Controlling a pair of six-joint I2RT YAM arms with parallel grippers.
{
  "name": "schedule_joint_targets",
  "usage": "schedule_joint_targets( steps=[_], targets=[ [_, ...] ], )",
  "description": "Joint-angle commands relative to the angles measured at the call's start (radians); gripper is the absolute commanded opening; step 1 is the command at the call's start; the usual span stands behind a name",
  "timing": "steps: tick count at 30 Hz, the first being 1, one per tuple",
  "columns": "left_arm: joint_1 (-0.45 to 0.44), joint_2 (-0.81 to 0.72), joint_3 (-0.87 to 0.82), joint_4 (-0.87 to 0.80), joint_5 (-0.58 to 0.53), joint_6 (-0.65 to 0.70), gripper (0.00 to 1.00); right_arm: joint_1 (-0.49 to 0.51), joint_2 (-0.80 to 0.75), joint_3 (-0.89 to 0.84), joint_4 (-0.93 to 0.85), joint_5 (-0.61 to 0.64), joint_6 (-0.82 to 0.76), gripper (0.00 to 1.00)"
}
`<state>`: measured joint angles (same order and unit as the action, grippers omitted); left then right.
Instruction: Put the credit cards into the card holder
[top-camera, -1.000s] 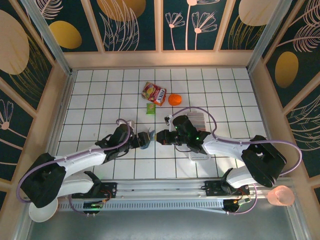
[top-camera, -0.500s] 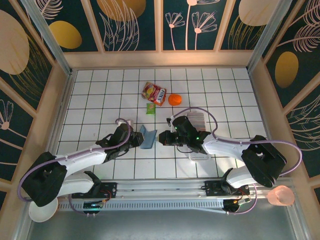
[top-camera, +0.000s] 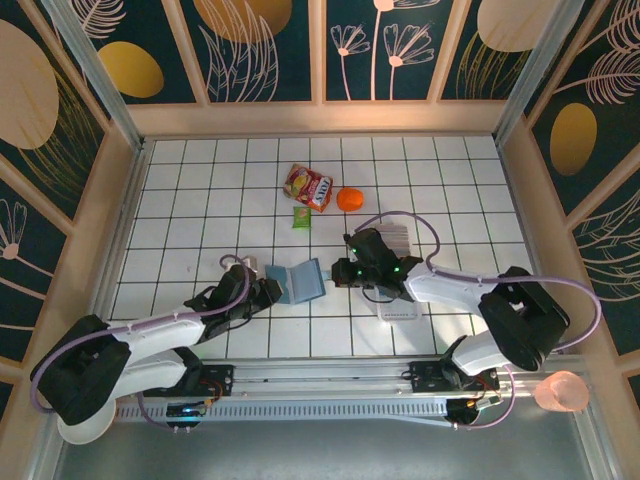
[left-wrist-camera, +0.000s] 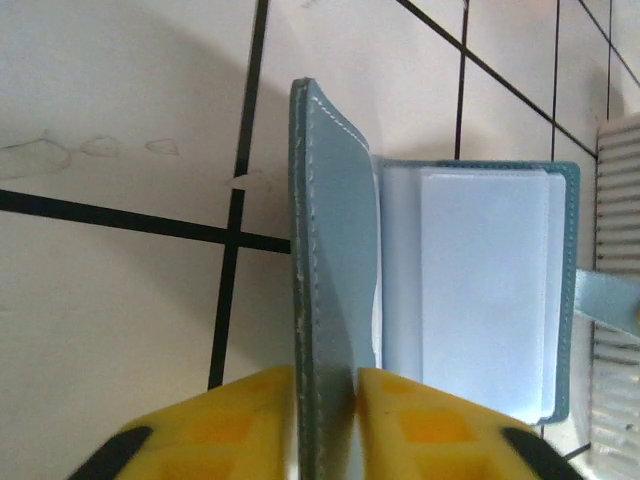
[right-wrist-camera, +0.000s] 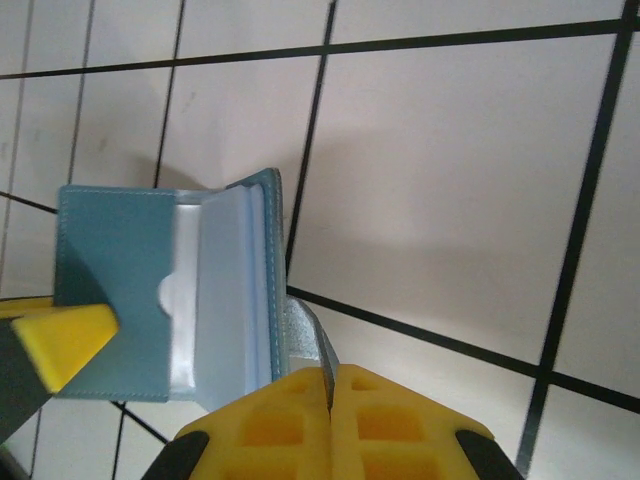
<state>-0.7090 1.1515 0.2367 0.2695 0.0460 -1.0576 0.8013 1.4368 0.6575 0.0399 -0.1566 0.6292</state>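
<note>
Our left pincer (left-wrist-camera: 325, 395) was nearly closed. Its two yellow fingertips (left-wrist-camera: 225, 420) stood on either side of the free edge of the left cover of the card holder (top-camera: 298, 283), and from the left wrist that cover showed edge-on between them. Our right pincer (right-wrist-camera: 330, 390) was pressed together, with the holder's thin closing strap (right-wrist-camera: 303, 335) running into the seam between its yellow fingers. Each pincer was therefore at one side of the same wallet, the left coming in from the left and the right from the right.

Between the two pincers the card holder lay open on the white tiled worktop (top-camera: 190, 190), about midway across and towards the near edge. The cover at the left pincer had a teal pocket with a rounded notch. Beside it we saw a stack of clear plastic sleeves (left-wrist-camera: 485, 280). We could not tell whether any sleeve had a card in it.

Just right of the holder, partly under the right arm, lay a ribbed clear tray (top-camera: 394, 234). Farther off, a small green packet (top-camera: 301, 216) lay near a red and yellow snack bag (top-camera: 308, 186), with an orange (top-camera: 349, 199) just right of the bag. All three were well apart from both pincers. A pink cup (top-camera: 560, 392) stood off the worktop at the near right.
</note>
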Motion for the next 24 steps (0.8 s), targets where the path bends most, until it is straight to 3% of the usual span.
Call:
schedule_joint_targets(
  steps=[1,4,7,17,24],
  targets=[
    [-0.003,0.011,0.023,0.006,0.001,-0.005,0.32,-0.007,0.018,0.021,-0.035,0.033,-0.035,0.00],
    [-0.003,0.000,0.044,-0.039,-0.034,0.022,0.43,-0.009,0.012,0.008,-0.041,0.053,-0.036,0.00],
    [-0.003,-0.010,0.069,-0.074,-0.075,0.045,0.48,-0.011,0.009,0.005,-0.045,0.058,-0.039,0.00],
    [-0.003,0.021,0.096,-0.084,-0.118,0.043,0.29,-0.013,0.008,0.016,-0.071,0.076,-0.045,0.01],
    [-0.003,-0.020,0.058,-0.087,-0.134,0.036,0.22,-0.011,-0.012,0.034,-0.131,0.129,-0.043,0.13]
  ],
)
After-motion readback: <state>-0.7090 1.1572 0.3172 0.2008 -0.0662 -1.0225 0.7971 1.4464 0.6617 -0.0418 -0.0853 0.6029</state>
